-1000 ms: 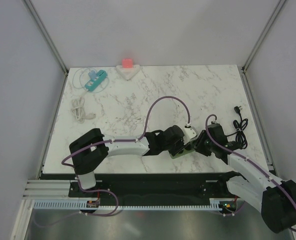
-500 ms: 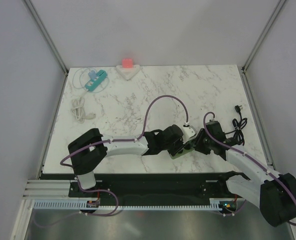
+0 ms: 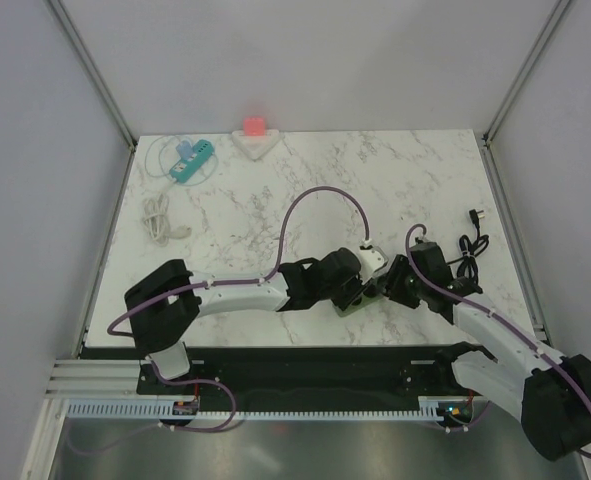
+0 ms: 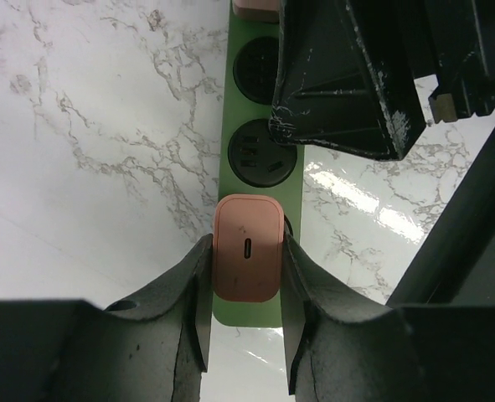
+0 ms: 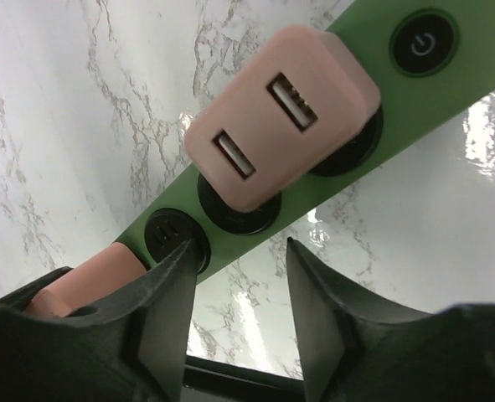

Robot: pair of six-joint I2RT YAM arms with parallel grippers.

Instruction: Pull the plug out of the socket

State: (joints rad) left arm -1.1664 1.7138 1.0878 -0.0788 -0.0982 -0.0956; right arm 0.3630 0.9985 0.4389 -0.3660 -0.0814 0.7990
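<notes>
The small pink plastic plug (image 4: 245,268) was pinched by the left claw (image 4: 245,248), the right claw (image 5: 239,251) spread. A straight pull off the green plastic socket strip (image 4: 254,313) was advised.

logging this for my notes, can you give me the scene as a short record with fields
left claw: shut on the small pink plug at one end of the power strip
right claw: open, low over the strip
power strip: green, flat on the marble table
two-port charger: pink, plugged in beside the power button
task state: small pink plug looks seated, not yet pulled
</notes>
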